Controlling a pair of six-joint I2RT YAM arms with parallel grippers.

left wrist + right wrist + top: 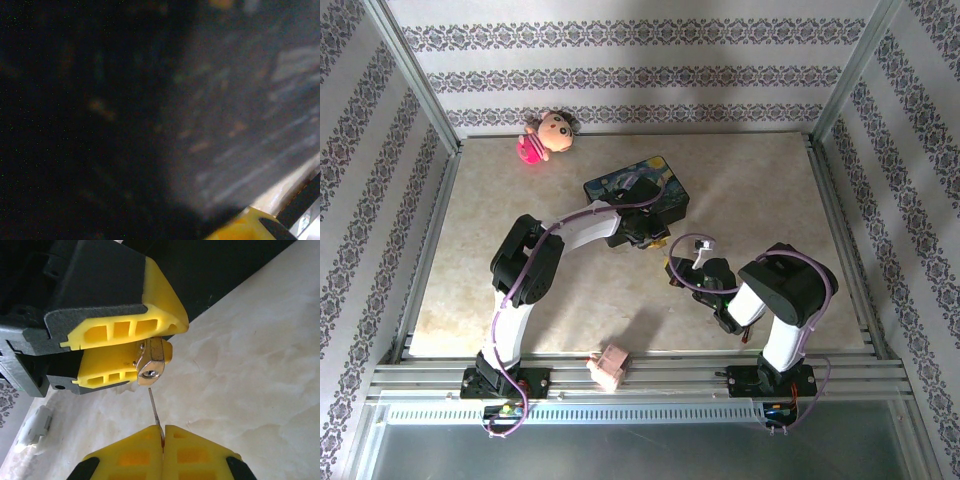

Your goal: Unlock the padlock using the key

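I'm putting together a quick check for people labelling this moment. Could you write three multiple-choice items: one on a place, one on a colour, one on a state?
1. Where does the doll lie?
A. at the far-left corner of the table
B. at the table's near edge
C. in a gripper

2. What colour is the body of the padlock?
A. red
B. brass-gold
C. blue

3. How is the right gripper?
A. wide open
B. shut on nothing
C. shut on the key

Answers:
1 A: the top view puts it far back on the left.
2 B: the right wrist view shows its gold body clamped in the left gripper, between yellow fingers.
3 C: its fingers meet with the thin blade pinched between them.
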